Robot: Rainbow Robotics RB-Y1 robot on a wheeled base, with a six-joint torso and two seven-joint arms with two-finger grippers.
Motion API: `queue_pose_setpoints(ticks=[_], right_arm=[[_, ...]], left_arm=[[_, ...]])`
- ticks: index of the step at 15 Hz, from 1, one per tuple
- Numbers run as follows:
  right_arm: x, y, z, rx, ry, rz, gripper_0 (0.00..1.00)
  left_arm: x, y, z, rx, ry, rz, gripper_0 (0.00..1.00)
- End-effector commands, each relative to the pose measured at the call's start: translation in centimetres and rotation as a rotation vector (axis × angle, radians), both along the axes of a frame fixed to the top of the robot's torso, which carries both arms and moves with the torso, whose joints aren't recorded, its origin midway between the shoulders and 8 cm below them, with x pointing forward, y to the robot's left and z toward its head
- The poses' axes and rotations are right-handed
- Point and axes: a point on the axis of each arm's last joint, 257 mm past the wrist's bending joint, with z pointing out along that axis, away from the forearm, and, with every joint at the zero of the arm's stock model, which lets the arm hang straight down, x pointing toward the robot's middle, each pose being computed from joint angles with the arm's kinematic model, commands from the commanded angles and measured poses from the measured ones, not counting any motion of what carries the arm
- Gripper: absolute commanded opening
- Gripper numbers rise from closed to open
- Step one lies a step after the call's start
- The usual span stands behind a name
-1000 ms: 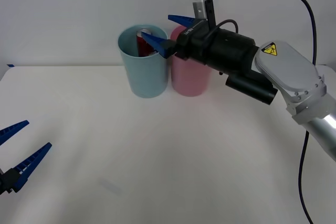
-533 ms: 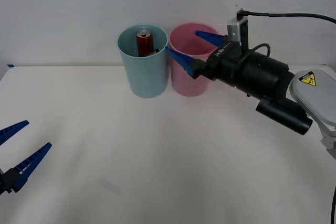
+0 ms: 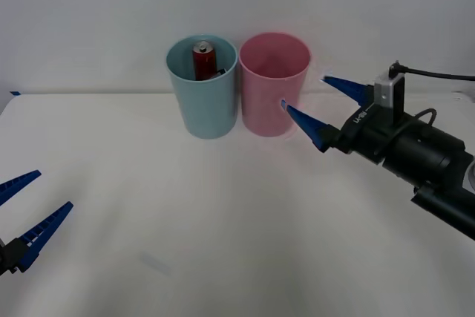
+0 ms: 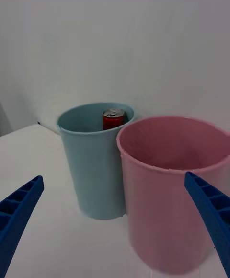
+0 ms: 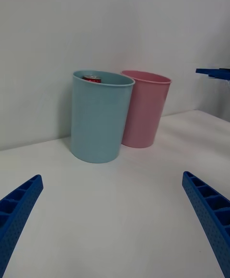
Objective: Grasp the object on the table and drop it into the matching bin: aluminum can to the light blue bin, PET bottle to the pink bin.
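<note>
Bins (image 3: 202,87) beyond right gripper (image 3: 326,105) (fingers spread, empty).

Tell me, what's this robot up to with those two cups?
It is sorting rubbish. The right gripper, open and holding nothing, has drawn back from above the light blue bin to beside the pink bin. A red can stands in the blue one. The left gripper waits open at the table's near edge.
</note>
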Motion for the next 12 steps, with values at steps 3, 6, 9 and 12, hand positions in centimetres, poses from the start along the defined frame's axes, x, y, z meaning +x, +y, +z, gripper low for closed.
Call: queue_pose_setpoints(ticks=[3, 6, 9, 12], right_arm=[[-2.9, -4.8, -3.6, -0.051, -0.008, -0.043, 1.0], [-4.7, -7.9, -5.8, -0.102, -0.016, -0.093, 1.0], [-7.0, -10.4, -6.9, -0.11, -0.014, -0.108, 1.0], [-9.5, -11.8, -7.7, -0.104, 0.003, -0.091, 1.0]], left_arm=[[0.0, 0.0, 0.0, 0.0, 0.0, 0.0, 1.0], [0.0, 0.0, 0.0, 0.0, 0.0, 0.0, 1.0], [0.0, 0.0, 0.0, 0.0, 0.0, 0.0, 1.0], [0.0, 0.0, 0.0, 0.0, 0.0, 0.0, 1.0]])
